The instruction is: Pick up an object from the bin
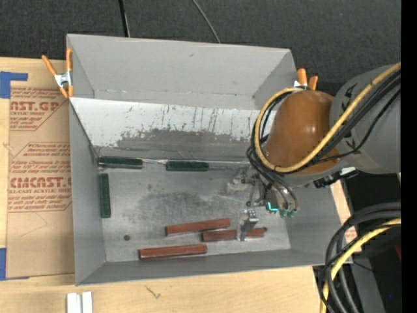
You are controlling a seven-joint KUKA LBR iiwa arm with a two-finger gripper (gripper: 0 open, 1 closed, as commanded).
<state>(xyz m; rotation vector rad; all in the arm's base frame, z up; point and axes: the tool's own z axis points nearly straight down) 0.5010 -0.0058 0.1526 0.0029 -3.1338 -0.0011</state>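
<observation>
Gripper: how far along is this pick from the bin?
Done: the gripper is low in the bin's lower right, over the short red-brown bar. In hand: nothing visibly held. Left: grasp and lift; that bar lies flat on the floor.

Hand [250, 224] over short brown bar [218, 236] (lower right).

The arm's orange cover [296, 132] and its looped cables blot out the right wall of the bin [85, 194] and the floor under them. The gripper [249, 225] stands across the shortest brown bar [218, 236], covering part of it near its right end. A dark speck [126, 238] on the floor is too small to name. The arm [374, 122] runs off the right edge.
</observation>
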